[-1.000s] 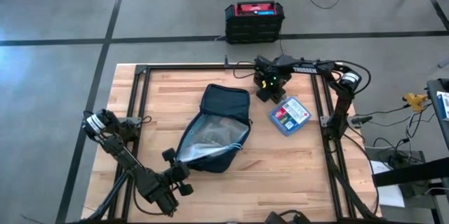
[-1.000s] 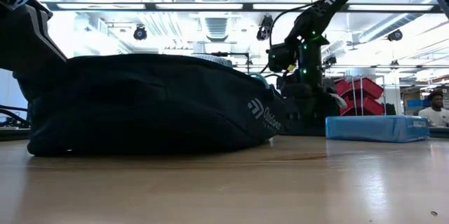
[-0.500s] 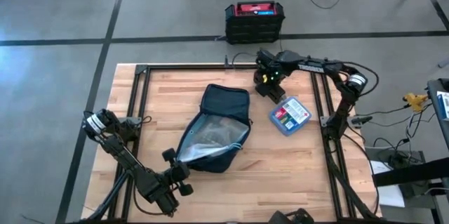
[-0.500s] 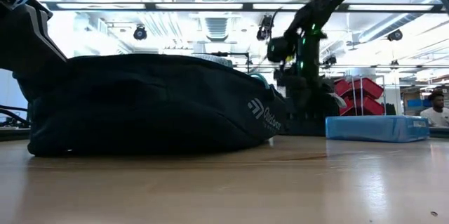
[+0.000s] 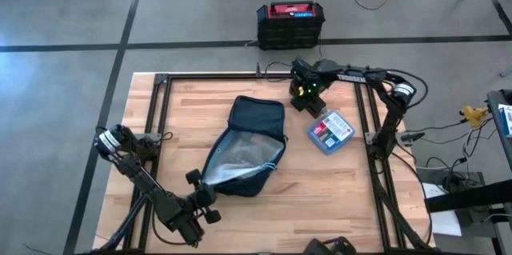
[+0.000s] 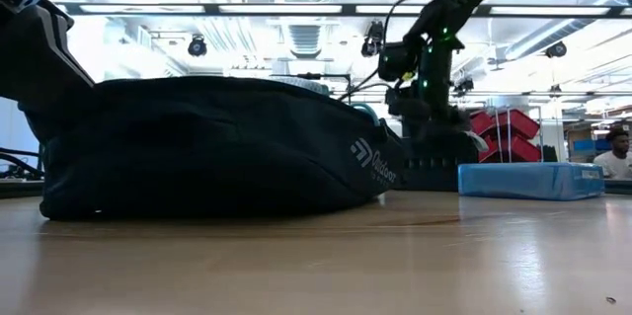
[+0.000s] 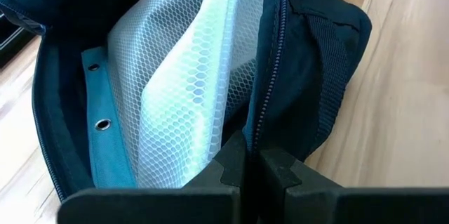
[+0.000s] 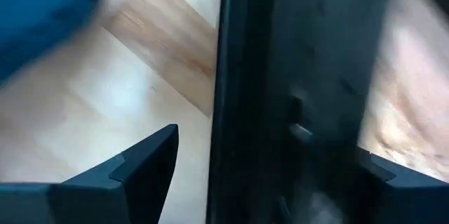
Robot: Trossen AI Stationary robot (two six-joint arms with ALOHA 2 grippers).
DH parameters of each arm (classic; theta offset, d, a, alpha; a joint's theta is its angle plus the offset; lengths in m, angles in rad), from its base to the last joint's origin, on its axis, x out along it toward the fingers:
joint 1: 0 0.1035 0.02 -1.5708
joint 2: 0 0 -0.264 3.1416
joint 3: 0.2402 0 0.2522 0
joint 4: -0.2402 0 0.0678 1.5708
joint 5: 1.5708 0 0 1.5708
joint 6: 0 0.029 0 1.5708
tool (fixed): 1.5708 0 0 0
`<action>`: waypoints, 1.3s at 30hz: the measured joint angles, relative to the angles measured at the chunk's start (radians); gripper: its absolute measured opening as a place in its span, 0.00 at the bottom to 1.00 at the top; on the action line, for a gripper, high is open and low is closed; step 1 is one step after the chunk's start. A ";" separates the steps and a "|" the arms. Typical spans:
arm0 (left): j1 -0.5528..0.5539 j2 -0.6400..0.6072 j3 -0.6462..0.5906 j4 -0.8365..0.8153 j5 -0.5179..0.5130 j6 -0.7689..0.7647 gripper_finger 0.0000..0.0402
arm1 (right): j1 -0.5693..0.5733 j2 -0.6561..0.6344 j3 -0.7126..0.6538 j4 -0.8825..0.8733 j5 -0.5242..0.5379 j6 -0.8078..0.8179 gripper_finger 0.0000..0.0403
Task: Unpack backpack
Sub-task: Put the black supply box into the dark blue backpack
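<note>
The dark navy backpack (image 5: pixel 244 147) lies flat on the wooden table, unzipped, with pale mesh (image 7: pixel 186 90) showing inside its opening. My left gripper (image 5: pixel 200 194) is at the backpack's near-left end, shut on its zipper edge. My right gripper (image 5: pixel 305 99) hangs open above the table's far right part, over a dark object (image 6: pixel 434 162) that rests on the table. In the right wrist view its fingers (image 8: pixel 144 161) stand on either side of that dark shape (image 8: pixel 287 97); I cannot tell whether they touch it. My left gripper pinches the backpack's zippered opening edge (image 7: pixel 247 136) between its two fingers, at the near end of the opening. The fingers come in from the table's near-left side. The backpack rests on the table and the edge looks slack.
A small blue box with a red label (image 5: pixel 330 130) lies right of the backpack, close to my right gripper. A black crate with a red top (image 5: pixel 290 25) stands on the floor beyond the far edge. Black frame rails (image 5: pixel 160 119) run along the table's sides. A person (image 6: pixel 617 152) sits far behind.
My right gripper has risen a little above the dark object, which stays on the table. The backpack and my left gripper have kept still.
</note>
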 joint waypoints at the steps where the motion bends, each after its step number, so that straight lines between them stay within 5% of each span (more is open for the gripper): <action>1: 0.000 0.000 0.000 0.000 0.000 0.000 0.00 | -0.001 0.025 0.001 -0.005 -0.008 0.006 0.68; 9: 0.000 0.000 -0.001 0.004 0.001 0.007 0.00 | -0.003 0.121 0.005 0.004 -0.011 0.001 0.60; 15: 0.000 0.001 -0.002 0.003 -0.001 0.015 0.00 | -0.004 0.078 -0.007 0.000 -0.008 -0.005 0.39; 27: 0.001 0.001 -0.002 -0.004 -0.019 0.037 0.00 | 0.045 -0.091 -0.011 -0.107 -0.006 -0.029 0.39; 34: 0.025 0.000 -0.002 0.018 -0.046 0.106 0.00 | 0.212 -0.291 -0.011 -0.148 0.001 0.016 0.39; 39: 0.066 0.000 -0.002 0.227 -0.044 0.401 0.00 | 0.452 -0.389 -0.009 -0.032 -0.001 0.052 0.39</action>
